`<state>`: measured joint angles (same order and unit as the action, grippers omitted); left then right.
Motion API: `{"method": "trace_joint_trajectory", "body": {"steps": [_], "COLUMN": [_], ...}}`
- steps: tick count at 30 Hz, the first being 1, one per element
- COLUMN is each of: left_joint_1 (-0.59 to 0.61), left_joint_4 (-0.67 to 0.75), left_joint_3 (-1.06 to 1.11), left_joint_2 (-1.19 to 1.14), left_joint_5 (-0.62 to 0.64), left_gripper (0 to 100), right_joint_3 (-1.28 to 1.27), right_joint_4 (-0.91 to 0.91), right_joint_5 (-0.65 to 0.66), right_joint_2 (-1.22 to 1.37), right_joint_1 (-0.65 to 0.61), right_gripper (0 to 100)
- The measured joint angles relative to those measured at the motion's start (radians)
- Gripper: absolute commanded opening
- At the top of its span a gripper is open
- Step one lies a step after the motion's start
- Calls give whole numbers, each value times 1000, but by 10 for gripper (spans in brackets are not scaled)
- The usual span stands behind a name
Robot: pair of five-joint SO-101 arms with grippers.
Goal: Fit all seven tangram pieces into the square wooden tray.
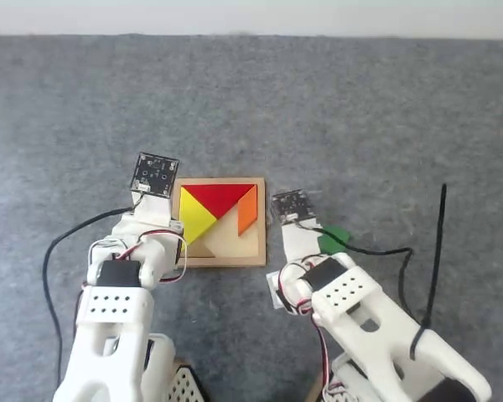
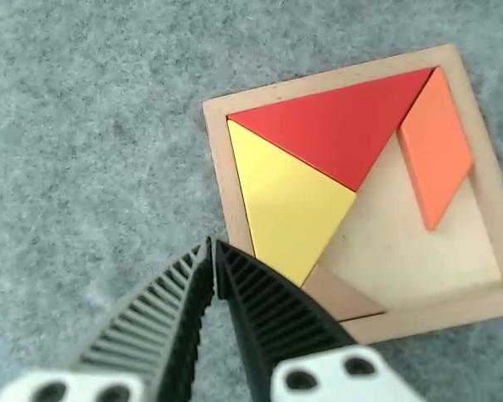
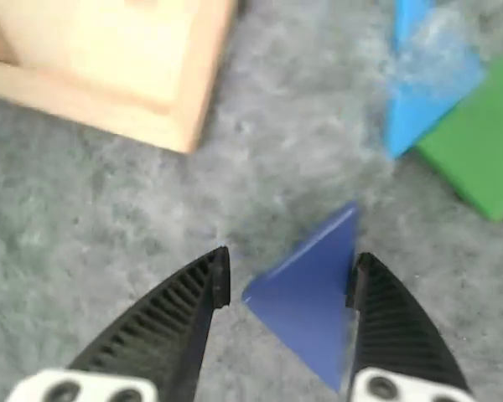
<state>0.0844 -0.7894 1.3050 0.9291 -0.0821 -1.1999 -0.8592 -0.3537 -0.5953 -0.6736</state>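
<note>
Black ribbed fingers of the right gripper (image 3: 291, 278) stand apart on either side of a dark blue wooden triangle (image 3: 310, 314) that lies flat on the grey felt table cover (image 1: 318, 109). One finger touches the triangle's edge and the other stands just clear of its point, so the claw is open around the piece without clamping it. Near it on the felt lie a light blue wooden triangle (image 3: 412, 113) and a flat green wooden piece (image 3: 482, 151), the two touching or nearly so. A corner of the square wooden tray (image 3: 163, 113) is close by. In the high view the green piece shows just right of the tray, partly under the right arm (image 1: 344, 293). The left gripper (image 2: 211, 251) has its two fingers pressed together with nothing between them, the tips over the felt just beside the tray's left rim, near the front corner. Inside the tray a large red wooden triangle (image 2: 335, 126) lies with its long side along the far rim. A large yellow wooden triangle (image 2: 289, 205) has its long side along the left rim, and the two meet edge to edge. An orange wooden parallelogram (image 2: 436, 155) lies against the right rim, touching the red triangle. Beside the yellow triangle's near tip is a pale brown wedge (image 2: 339, 295); whether it is a piece I cannot tell. The left arm (image 1: 121, 285) stands at the tray's left side.
</note>
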Motion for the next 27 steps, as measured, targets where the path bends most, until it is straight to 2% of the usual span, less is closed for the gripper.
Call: {"method": "trace_joint_trajectory", "body": {"steps": [7,18,27], "left_joint_1": [0,0,0], "left_joint_4": [0,0,0], "left_joint_3": [9,9,9], "left_joint_2": [0,0,0], "left_joint_5": [0,0,0], "left_gripper": [13,13,13], "right_joint_3": [-14,-25,104], "right_joint_4": [12,0,-2], "right_joint_5": [-6,0,2], "right_joint_2": [0,5,250], "right_joint_1": [55,-29,-21], "right_gripper": [249,248,248]}}
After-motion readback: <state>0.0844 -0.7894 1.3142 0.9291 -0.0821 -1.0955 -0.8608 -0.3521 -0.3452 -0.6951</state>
